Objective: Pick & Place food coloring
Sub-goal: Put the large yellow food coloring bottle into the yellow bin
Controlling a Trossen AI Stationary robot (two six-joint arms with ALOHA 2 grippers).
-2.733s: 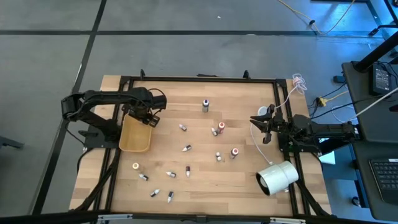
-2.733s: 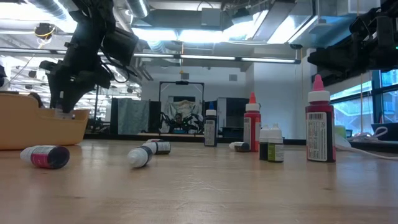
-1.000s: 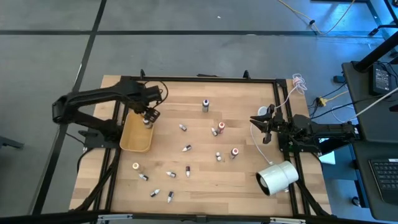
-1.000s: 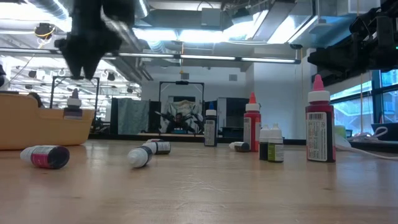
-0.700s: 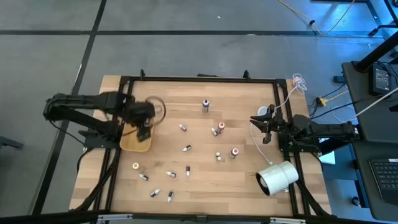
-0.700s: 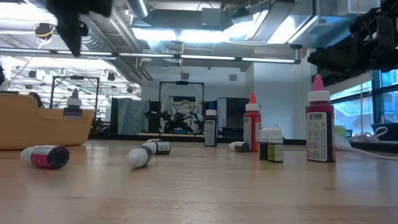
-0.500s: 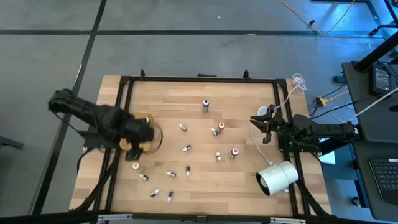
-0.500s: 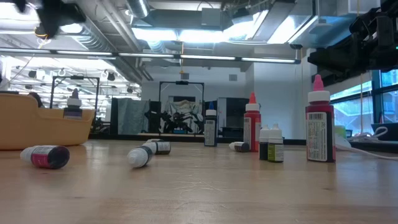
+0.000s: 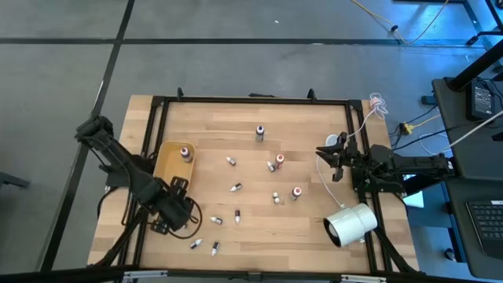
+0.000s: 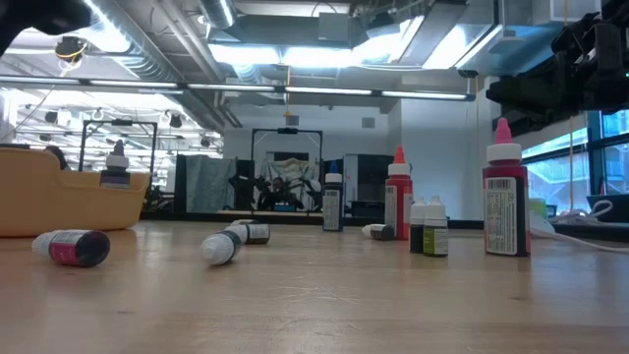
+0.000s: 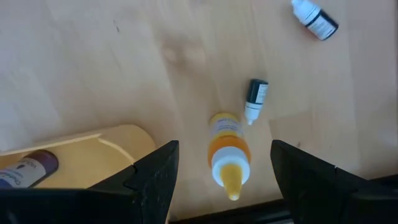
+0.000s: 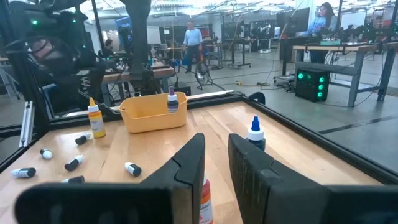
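Several small food coloring bottles stand or lie across the wooden table (image 9: 251,236). One dark bottle (image 9: 185,153) stands in the far end of the tan tray (image 9: 167,177). My left gripper (image 9: 169,208) hovers open near the table's near-left corner, pointing down. An upright orange-capped bottle (image 11: 229,158) stands on the table between its fingers, untouched; the gripper hides it in the high view. A small dark bottle (image 11: 255,99) lies just to its near right. My right gripper (image 9: 330,159) waits at the right edge, its fingers a narrow gap apart, holding nothing.
A large white cylinder (image 9: 351,222) lies at the near-right corner, with a white cable (image 9: 321,179) beside the right arm. Tall red-capped bottles (image 10: 504,202) stand toward the right. Lying bottles (image 9: 214,248) sit close to the left gripper, and the tray's near end (image 11: 81,155) is beside it.
My left gripper has swung from above the tray's far end toward the table's near edge and now hangs over the orange-capped bottle at the near left. The dark bottle stays standing in the tray. The right arm has kept still.
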